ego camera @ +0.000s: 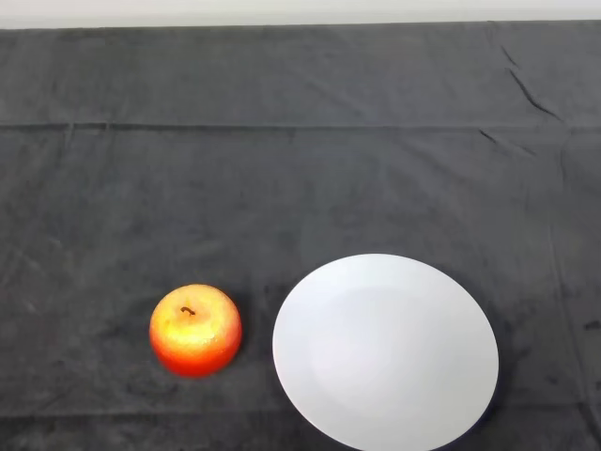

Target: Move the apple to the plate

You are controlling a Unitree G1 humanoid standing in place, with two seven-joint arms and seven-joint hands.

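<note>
A red and yellow apple [195,330] stands upright on the dark cloth at the lower left, its stem pointing up. A white round plate [385,352] lies to its right, a small gap apart from it, with nothing on it. The plate's near rim is cut off by the bottom edge of the view.
The dark cloth [300,169] covers the whole table, with a few creases at the far right. A pale strip of wall [300,11] runs along the far edge of the table.
</note>
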